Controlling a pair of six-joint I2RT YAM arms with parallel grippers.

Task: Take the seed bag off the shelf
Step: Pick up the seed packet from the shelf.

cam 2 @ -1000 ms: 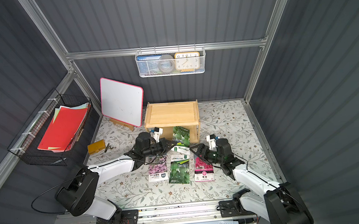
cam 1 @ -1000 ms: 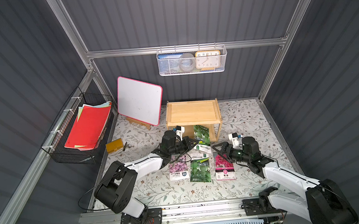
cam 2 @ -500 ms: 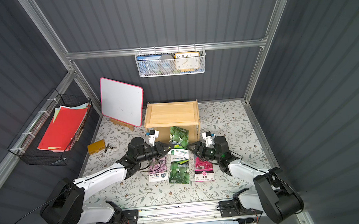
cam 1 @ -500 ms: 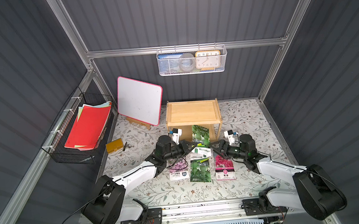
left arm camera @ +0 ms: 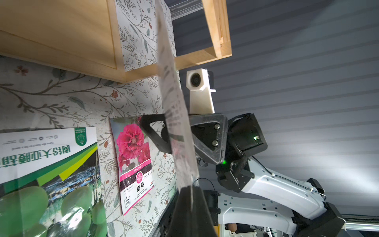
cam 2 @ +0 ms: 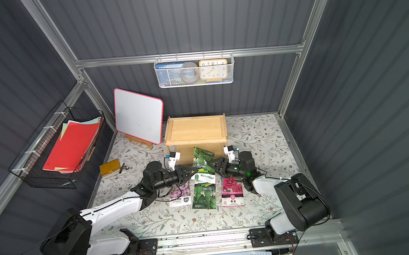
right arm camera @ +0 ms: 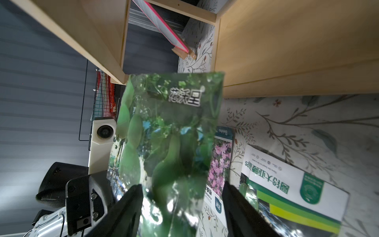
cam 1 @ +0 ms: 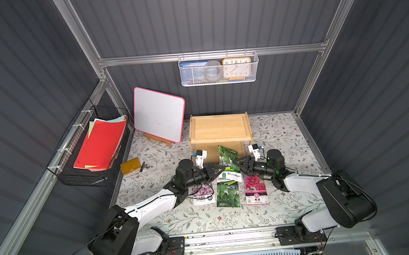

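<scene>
Seed bag (cam 1: pixel 227 156) upright just in front of shelf (cam 1: pixel 219 129), off it, above desk (cam 1: pixel 275 133), pinched at its left edge by left fingers (left arm camera: pixel 188 213). Right fingers (right arm camera: pixel 129 207) wide, straddling bag from the opposite side, not clamped.

The seed bag (cam 1: pixel 228 154), a glossy green packet printed with pale green gourds and white lettering, stands nearly upright just in front of the shelf's lower opening. Its left edge is pinched in the left tool (cam 1: pixel 221 169). The shelf (cam 1: pixel 219 129), a small two-tier pine rack with raised side rails, sits at the back of the floral surface (cam 1: pixel 273 133).
</scene>
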